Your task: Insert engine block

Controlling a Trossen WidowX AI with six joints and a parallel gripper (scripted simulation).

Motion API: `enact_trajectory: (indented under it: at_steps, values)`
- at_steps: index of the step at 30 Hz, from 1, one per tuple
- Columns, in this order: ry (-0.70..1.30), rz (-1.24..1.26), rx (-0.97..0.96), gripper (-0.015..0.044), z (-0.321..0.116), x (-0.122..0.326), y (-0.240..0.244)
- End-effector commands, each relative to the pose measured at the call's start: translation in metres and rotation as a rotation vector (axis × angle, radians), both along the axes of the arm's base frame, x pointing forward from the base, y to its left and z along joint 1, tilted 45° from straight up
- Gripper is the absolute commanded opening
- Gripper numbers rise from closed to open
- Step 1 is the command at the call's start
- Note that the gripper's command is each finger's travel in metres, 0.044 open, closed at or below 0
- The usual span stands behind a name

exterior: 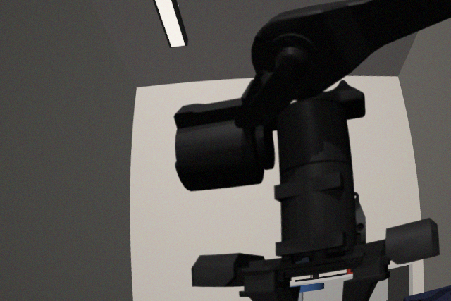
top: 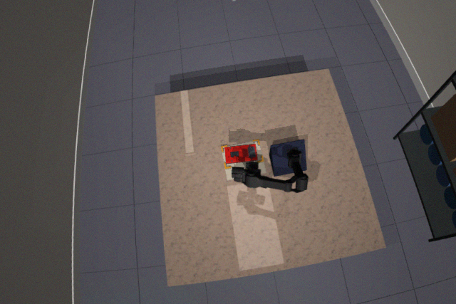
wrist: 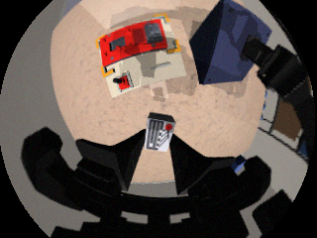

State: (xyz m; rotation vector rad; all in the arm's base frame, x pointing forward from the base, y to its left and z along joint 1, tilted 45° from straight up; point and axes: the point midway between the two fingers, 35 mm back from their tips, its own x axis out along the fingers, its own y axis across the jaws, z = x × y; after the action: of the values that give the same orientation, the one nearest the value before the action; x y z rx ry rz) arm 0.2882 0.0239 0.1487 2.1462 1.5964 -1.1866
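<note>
- Engine block (wrist: pixel 160 133), a small grey-and-white piece with a red spot at one corner, sat in the wrist view clamped between the two dark fingers of the gripper (wrist: pixel 154 159); the jaws were closed on it and it was raised above the table (wrist: pixel 218 119).
- In the same wrist view the red car body (wrist: pixel 135 40) lay ahead of the jaws and a little to the left, well apart from them, on a pale mat (wrist: pixel 149 69) with orange corner marks. A small white-and-red piece (wrist: pixel 125 81) lay on the mat just below the body, between it and the jaws. A dark blue box (wrist: pixel 225 43) stood ahead and to the right.
- In the top view the gripper (top: pixel 239 174) was over the lower edge of the mat, just below the car body (top: pixel 239 152), with the arm (top: pixel 274 183) running off to its right toward the blue box (top: pixel 288 156). The block itself was too small to make out there.
- In the exterior view the arm's wrist (exterior: pixel 313 181) filled the frame from close by, pointing down; the fingers and the block were cut off at the bottom edge.
</note>
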Motion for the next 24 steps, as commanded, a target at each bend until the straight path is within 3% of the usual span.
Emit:
enact_trajectory:
  at_steps: [1,24]
  values:
    - [-0.039,0.037,-0.015,0.0000,-0.005,0.004,-0.007]
    - [-0.401,0.408,-0.073,0.0000,-0.058,0.033,-0.043]
